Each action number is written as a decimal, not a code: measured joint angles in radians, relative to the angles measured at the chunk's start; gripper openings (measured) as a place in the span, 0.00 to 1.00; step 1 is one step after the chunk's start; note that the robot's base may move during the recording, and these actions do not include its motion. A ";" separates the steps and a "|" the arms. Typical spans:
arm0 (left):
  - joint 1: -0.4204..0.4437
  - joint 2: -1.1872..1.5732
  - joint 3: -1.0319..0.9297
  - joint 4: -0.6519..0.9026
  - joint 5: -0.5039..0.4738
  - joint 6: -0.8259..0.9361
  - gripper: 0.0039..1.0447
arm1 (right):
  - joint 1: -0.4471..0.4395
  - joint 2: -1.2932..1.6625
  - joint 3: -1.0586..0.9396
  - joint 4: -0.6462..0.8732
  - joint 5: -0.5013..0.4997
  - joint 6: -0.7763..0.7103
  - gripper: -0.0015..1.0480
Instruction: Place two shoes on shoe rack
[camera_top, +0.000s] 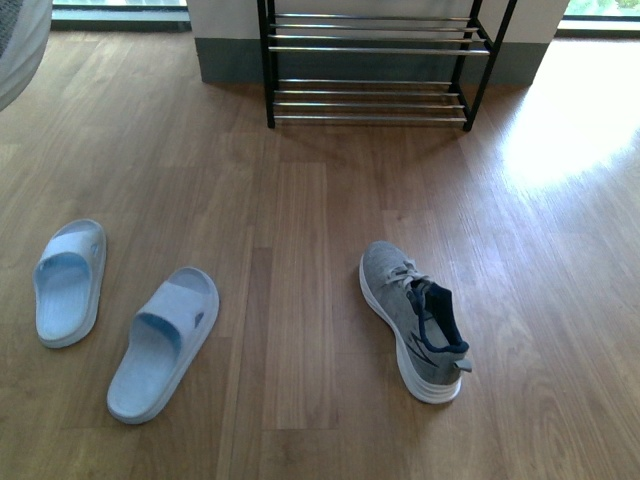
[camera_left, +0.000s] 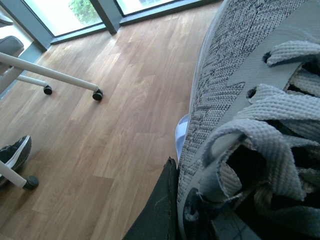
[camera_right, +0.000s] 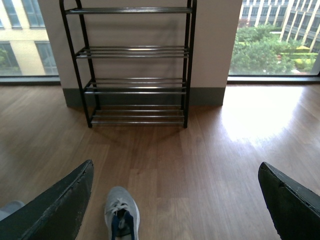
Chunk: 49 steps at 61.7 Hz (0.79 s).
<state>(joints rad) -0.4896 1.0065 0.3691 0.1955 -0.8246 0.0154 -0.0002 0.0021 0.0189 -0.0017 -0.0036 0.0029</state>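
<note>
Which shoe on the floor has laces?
The grey sneaker, right of the two pale blue slippers; those are open slip-ons without laces.

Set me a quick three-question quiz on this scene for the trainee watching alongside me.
1. True or false: a shoe already rests on the shoe rack.
2. Multiple choice: in the front view, where does the floor sneaker lie relative to the nearer pale blue slide? A) to its right B) to its left C) on top of it.
3. Fill in: the right tool is ___ (open or shut), while the lifted sneaker fills the left wrist view.
Key: 1 false; 2 A; 3 open.
</note>
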 joint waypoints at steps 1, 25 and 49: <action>0.000 0.000 0.000 0.000 0.000 0.000 0.01 | 0.000 0.000 0.000 0.000 0.000 0.000 0.91; -0.001 0.000 0.000 0.000 0.005 0.000 0.01 | 0.000 0.001 0.000 0.000 0.002 0.000 0.91; 0.000 0.001 0.000 0.000 0.002 0.000 0.01 | 0.000 0.001 0.000 0.000 0.000 0.000 0.91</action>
<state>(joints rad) -0.4892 1.0073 0.3687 0.1955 -0.8230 0.0158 -0.0002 0.0032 0.0189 -0.0017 -0.0032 0.0029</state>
